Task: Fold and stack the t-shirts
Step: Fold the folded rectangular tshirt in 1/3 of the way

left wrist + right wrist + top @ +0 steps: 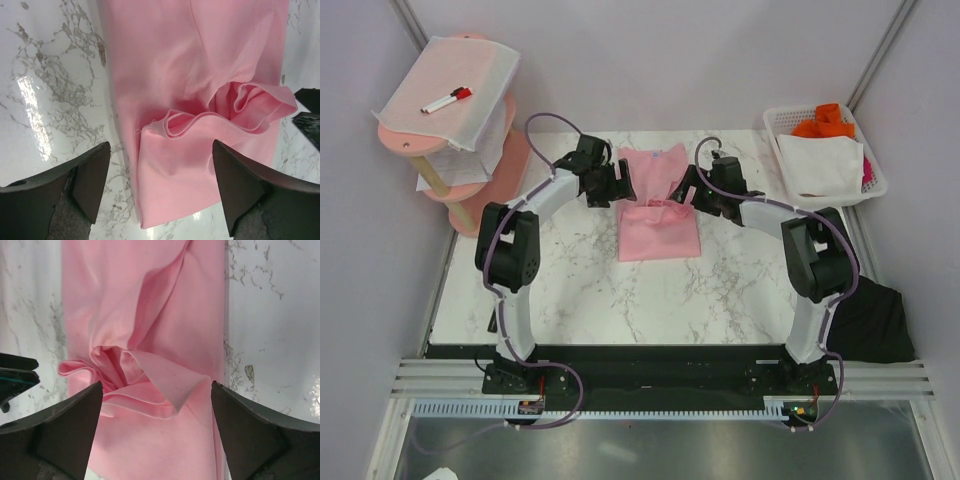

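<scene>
At the far left a pink tiered stand (480,190) is standing beside the bench (570,290). It is carrying a white mesh sheet (448,85) with a red-and-white marker (447,99) lying on top.

The left jaws are hovering at the left edge of the pink t-shirt (658,220), spread wide and gripping nothing. In the left wrist view the fabric is lying between the two fingers (90,175).

The pink t-shirt is lying folded into a narrow strip towards the back of the bench, midway across. A rumpled ridge is running across its middle.

The right jaws are mirroring this at the shirt's right edge, also gaping wide and holding nothing. Whether either pair is touching the fabric is hard to tell.

Further right, a white basket (825,160) is holding white and orange cloth. The black t-shirt (870,320) is lying bunched at the bench's right near edge, just beside the right arm (815,270).
</scene>
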Motion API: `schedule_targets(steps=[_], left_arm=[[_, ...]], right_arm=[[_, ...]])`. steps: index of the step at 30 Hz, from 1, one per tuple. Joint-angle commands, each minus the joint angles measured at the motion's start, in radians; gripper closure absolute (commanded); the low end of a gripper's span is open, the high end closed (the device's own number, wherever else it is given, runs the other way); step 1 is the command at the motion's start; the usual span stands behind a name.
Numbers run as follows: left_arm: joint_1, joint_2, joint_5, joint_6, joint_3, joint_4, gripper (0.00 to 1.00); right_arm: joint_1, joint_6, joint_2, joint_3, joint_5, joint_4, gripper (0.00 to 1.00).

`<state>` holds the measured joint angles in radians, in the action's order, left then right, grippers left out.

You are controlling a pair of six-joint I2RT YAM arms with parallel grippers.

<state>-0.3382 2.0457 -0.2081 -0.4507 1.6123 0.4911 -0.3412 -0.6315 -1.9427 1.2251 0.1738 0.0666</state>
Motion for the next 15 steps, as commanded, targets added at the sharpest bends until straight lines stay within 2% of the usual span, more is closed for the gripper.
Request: schedule_targets(steps=[1,3,5,9,10,11,12,13,14,15], left_arm=[[-0.002,-0.131,0.019,0.047,-0.064,0.017,0.11],[-0.005,-0.166,0.007,0.044,-0.113,-0.005,0.11],[-0.008,-0.214,-0.008,0.032,-0.202,-0.023,0.11],[-0.012,-0.275,-0.043,0.0,-0.36,-0.109,0.17],[-0.012,-0.288,-0.051,-0.012,-0.42,-0.126,0.19],[-0.015,-0.298,-0.077,-0.019,-0.451,-0.146,0.21],[-0.013,-0.317,-0.089,-0.025,-0.477,-0.167,0.29],[-0.015,-0.326,-0.099,-0.042,-0.524,-0.208,0.32],[-0.018,-0.334,-0.126,-0.049,-0.549,-0.236,0.39],[-0.021,-0.344,-0.132,-0.065,-0.569,-0.256,0.53]], right_arm=[[0.002,0.033,0.149,-0.035,0.038,0.119,0.02],[0.002,0.038,0.169,-0.045,0.062,0.089,0.04],[0.001,0.036,0.179,-0.084,0.067,0.049,0.11],[0.001,0.039,0.198,-0.185,0.09,0.024,0.18],[0.001,0.036,0.202,-0.231,0.117,0.054,0.29],[0.001,0.033,0.202,-0.249,0.137,0.07,0.43],[0.002,0.02,0.197,-0.263,0.153,0.084,0.61],[0.001,0.015,0.191,-0.28,0.194,0.116,0.95],[0.001,0.012,0.171,-0.282,0.213,0.131,1.0],[0.001,0.001,0.16,-0.28,0.226,0.137,1.0]])
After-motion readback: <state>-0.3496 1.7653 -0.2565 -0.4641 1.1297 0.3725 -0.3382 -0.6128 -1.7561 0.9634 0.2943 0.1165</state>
